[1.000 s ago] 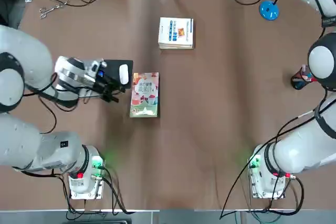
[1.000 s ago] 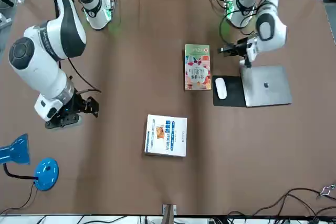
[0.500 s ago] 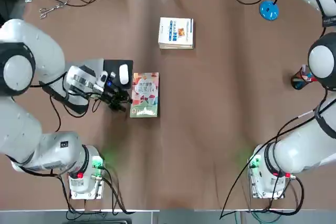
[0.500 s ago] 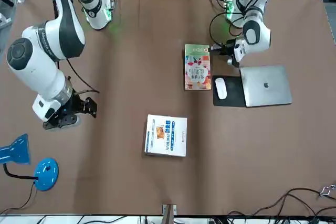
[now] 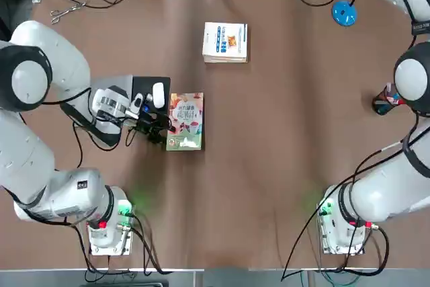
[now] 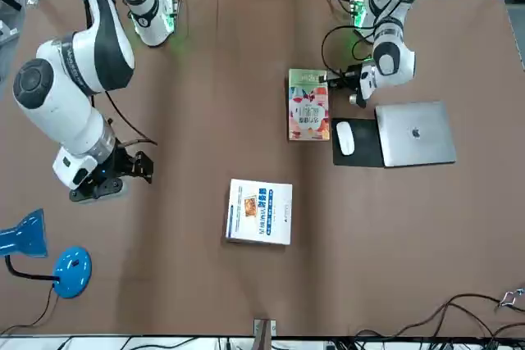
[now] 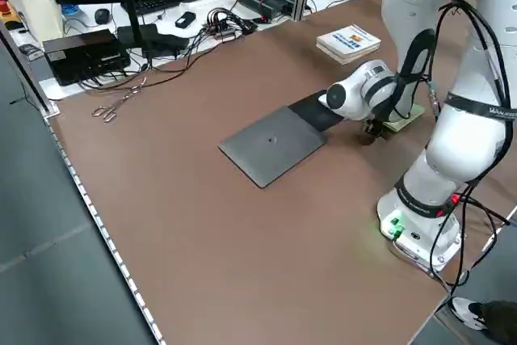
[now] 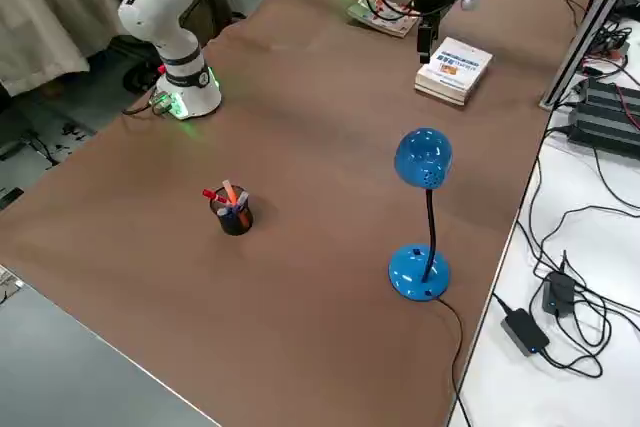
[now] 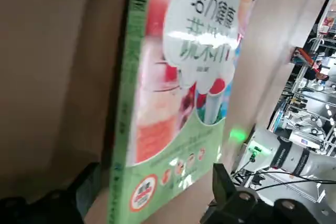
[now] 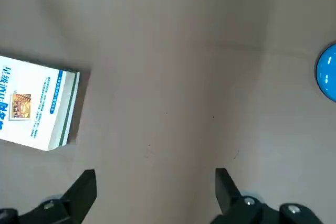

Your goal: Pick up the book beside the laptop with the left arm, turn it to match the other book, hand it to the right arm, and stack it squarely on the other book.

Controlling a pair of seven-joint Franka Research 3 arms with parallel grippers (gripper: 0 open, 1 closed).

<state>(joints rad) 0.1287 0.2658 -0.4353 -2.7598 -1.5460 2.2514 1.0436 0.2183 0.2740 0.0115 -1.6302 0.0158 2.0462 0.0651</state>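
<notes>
Your left claw sits low at the left middle of the top picture, right at the left edge of the book. Its two fingers are apart, one on each side of the book's green end in the wrist picture; you cannot quite tell if they touch it yet. The book lies flat, just right of the black mouse pad and the laptop. The other book rests higher up, near the top middle. Your right claw waits with fingers apart, far off at the left of the front picture.
</notes>
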